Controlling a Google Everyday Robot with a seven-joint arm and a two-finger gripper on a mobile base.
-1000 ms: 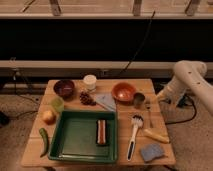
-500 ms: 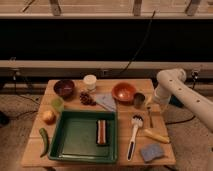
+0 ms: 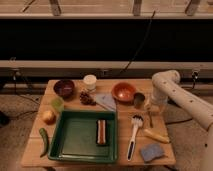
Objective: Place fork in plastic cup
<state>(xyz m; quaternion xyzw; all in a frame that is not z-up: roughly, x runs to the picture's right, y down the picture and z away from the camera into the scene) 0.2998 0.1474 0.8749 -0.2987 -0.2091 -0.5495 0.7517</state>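
Observation:
The plastic cup [image 3: 57,104] is small, pale yellow-green, and stands upright near the table's left edge. A slim silvery thing that looks like the fork [image 3: 150,119] lies on the right side of the table, between the dish brush and the table edge. My gripper [image 3: 152,108] hangs from the white arm [image 3: 172,92] at the right. It points down just above the fork's far end, right of the grey metal cup [image 3: 138,100]. The gripper hides part of the fork. The fork lies far from the plastic cup.
A green tray [image 3: 75,137] holding a brown bar [image 3: 101,132] fills the front middle. A dark bowl [image 3: 63,87], white jar [image 3: 90,81] and orange bowl [image 3: 123,91] stand at the back. The white dish brush [image 3: 133,136], yellow stick [image 3: 156,135] and blue sponge [image 3: 151,152] lie front right.
The arm has swung in from the right and lowered, bringing the gripper from beyond the table edge to just above the fork beside the metal cup. Nothing on the table has moved.

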